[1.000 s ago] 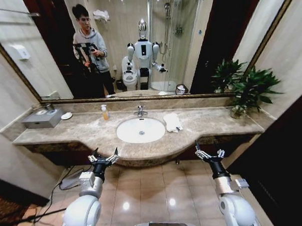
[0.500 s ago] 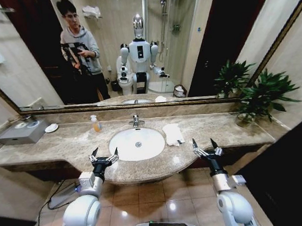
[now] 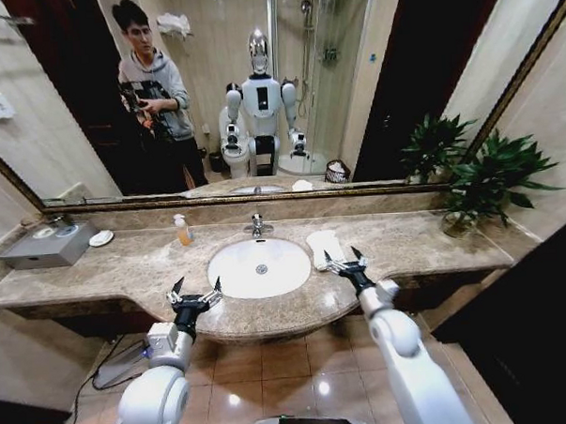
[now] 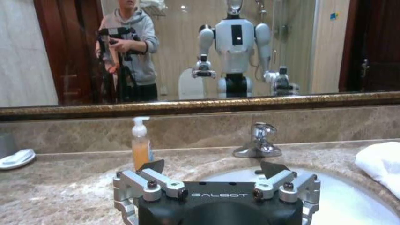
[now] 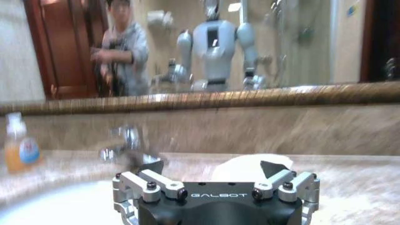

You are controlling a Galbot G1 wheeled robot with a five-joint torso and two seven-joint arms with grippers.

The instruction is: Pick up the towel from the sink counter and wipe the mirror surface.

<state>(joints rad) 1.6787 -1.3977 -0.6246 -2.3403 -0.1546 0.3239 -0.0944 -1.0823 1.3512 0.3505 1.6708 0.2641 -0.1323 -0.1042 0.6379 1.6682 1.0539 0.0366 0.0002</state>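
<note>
Stage: reach, no grasp yet | right end effector [image 3: 345,259], fingers apart, just near of the towel [image 3: 323,247] | towel lies on tabletop [image 3: 126,266] right of basin [image 3: 260,267] | left end effector [image 3: 194,293] spread, idle at near edge | mirror [image 3: 371,86] unwiped.

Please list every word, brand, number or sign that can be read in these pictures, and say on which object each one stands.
"GALBOT" in pale letters on the black body of the left gripper.
"GALBOT" in the same letters on the black body of the right gripper.
The label on the soap bottle is too blurred to read.
Nothing readable on the towel, the sink counter or the mirror.
</note>
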